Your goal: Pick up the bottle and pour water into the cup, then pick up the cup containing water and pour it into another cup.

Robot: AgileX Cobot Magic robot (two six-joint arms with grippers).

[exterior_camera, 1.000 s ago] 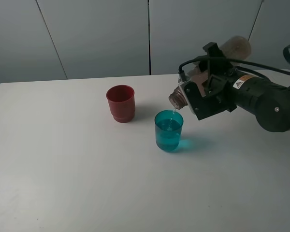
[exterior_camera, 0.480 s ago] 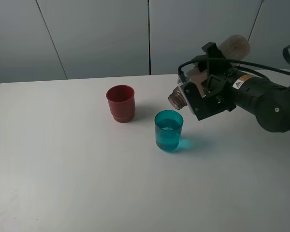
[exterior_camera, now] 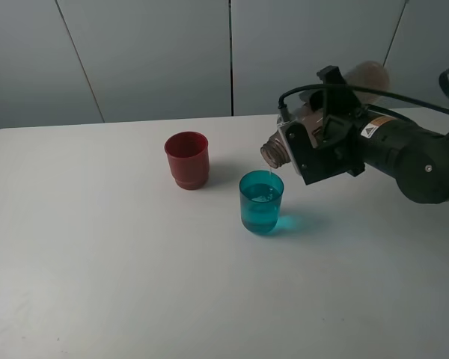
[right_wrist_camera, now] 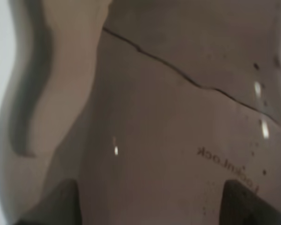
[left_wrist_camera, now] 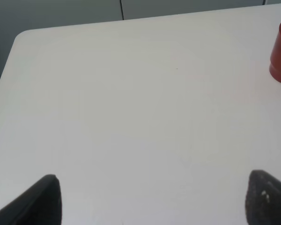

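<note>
Bottle (exterior_camera: 272, 154) tight in closed right tool (exterior_camera: 316, 143)

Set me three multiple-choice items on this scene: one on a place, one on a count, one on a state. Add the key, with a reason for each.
1. Where is the mouth of the bottle?
A. Just above the rim of the teal cup
B. Over the red cup
C. Resting on the table

2. How many cups stand on the table?
A. One
B. Two
C. Three

3. What state is the teal cup in?
A. Upright and empty
B. Upright with water in it
C. Lying on its side

Key:
1 A: the bottle is tilted and its neck hangs over the teal cup's rim.
2 B: only the teal cup and the red cup stand there.
3 B: it stands upright, and a water level shows through its wall.
</note>
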